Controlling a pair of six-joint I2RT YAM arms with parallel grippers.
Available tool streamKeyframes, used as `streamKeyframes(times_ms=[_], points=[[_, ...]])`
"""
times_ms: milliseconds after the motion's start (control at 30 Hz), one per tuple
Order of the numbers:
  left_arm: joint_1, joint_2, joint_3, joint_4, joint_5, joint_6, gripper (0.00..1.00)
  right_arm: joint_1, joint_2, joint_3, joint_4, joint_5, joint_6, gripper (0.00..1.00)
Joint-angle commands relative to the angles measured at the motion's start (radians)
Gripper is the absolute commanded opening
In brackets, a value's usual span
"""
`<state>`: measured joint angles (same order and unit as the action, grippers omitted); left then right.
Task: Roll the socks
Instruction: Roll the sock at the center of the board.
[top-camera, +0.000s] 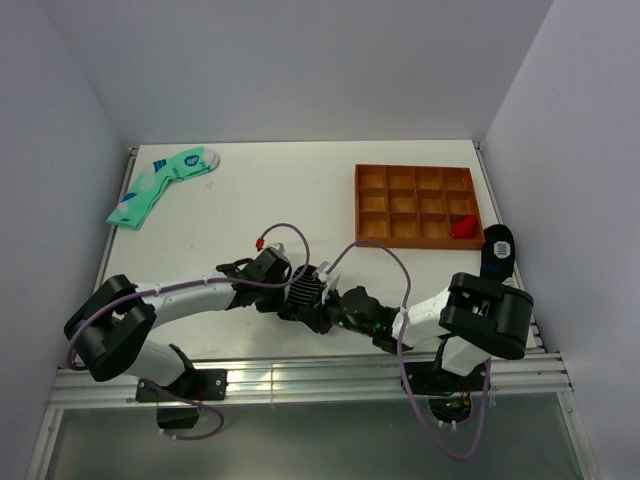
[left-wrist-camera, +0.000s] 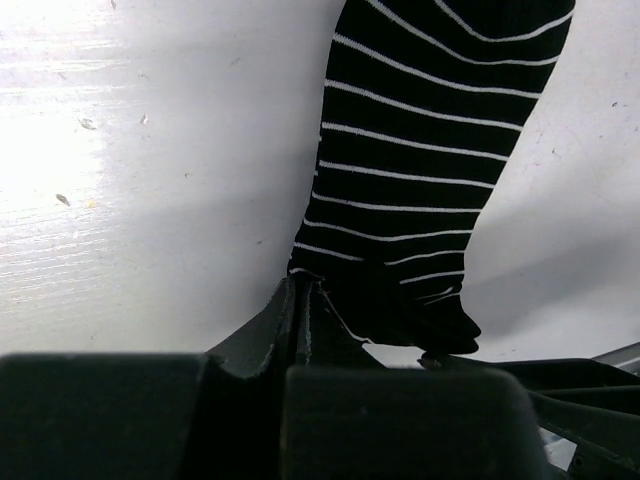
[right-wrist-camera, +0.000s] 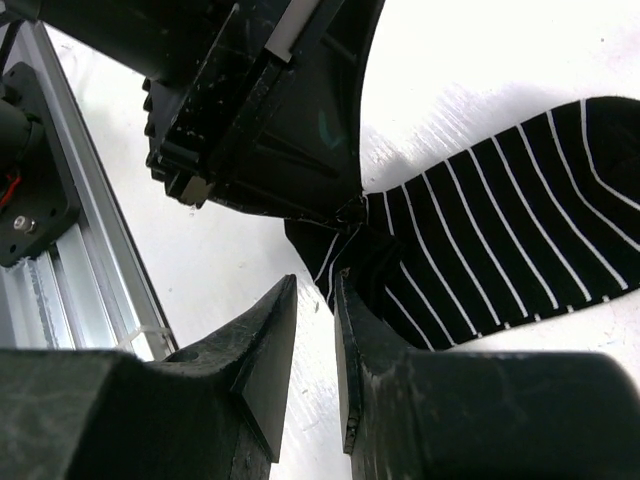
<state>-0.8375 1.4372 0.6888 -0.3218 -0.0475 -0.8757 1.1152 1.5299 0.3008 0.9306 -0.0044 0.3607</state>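
A black sock with thin white stripes lies flat on the white table, near the front middle in the top view. My left gripper is shut on the sock's near corner. It also shows in the right wrist view, pinching that corner. My right gripper sits low just in front of the sock. Its jaws stand a narrow gap apart with only bare table between them, and its right fingertip touches the sock's edge. In the top view both grippers meet over the sock. A second black sock lies at the table's right edge.
A mint-green pair of socks lies at the back left. An orange compartment tray stands at the back right with a red item in one cell. The metal rail of the table's front edge runs close in front of my right gripper.
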Motion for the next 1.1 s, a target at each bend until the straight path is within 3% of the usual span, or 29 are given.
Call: streamKeyframes(times_ms=[0, 833, 1067], points=[[0.020, -0.015, 0.035, -0.016, 0.038, 0.030, 0.00, 0.011, 0.015, 0.023, 0.066, 0.009, -0.042, 0.29], [0.074, 0.009, 0.071, -0.030, 0.140, 0.058, 0.00, 0.048, 0.134, 0.106, -0.001, 0.087, -0.124, 0.28], [0.077, 0.006, 0.066, -0.025, 0.150, 0.060, 0.00, 0.048, 0.145, 0.093, 0.011, 0.121, -0.140, 0.33]])
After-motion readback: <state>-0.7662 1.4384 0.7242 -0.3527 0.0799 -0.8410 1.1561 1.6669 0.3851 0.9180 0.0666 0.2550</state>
